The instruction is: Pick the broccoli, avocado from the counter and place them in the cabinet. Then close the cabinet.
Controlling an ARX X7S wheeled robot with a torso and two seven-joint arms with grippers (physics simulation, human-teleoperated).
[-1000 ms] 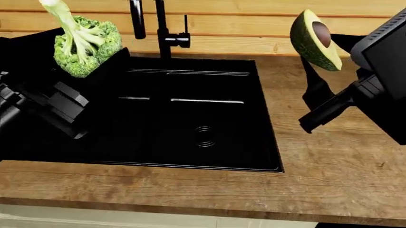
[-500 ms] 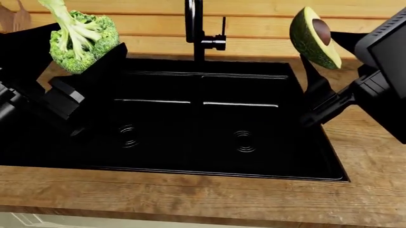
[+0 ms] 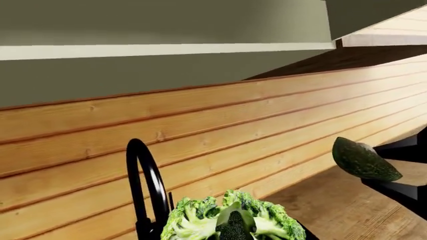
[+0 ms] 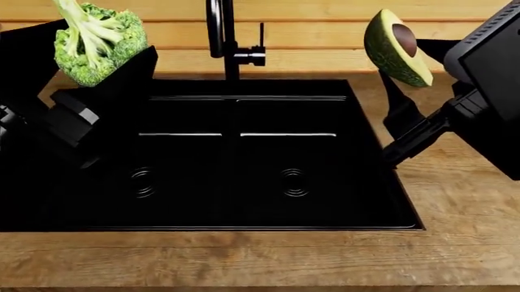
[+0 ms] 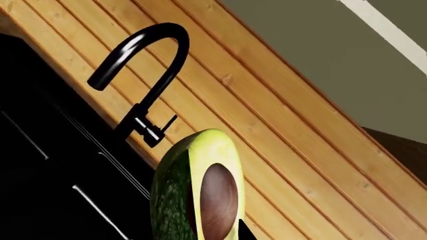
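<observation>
Left gripper (image 4: 97, 64) is clamped on the broccoli (image 4: 97, 42), stalk poking up. Right gripper (image 4: 406, 58) pinches the avocado (image 4: 396, 47), held above the counter beside the sink (image 4: 243, 158).

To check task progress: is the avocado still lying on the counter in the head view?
No, the avocado is held up in the right claw, above the counter beside the sink.

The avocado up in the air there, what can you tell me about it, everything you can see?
The avocado is a half fruit: dark green bumpy skin, yellow-green flesh, a brown pit in the cut face. It is held above the counter, to the right of the black sink, standing roughly upright with its cut face towards the head camera. The right gripper's black fingers hold it from below and behind.
</observation>
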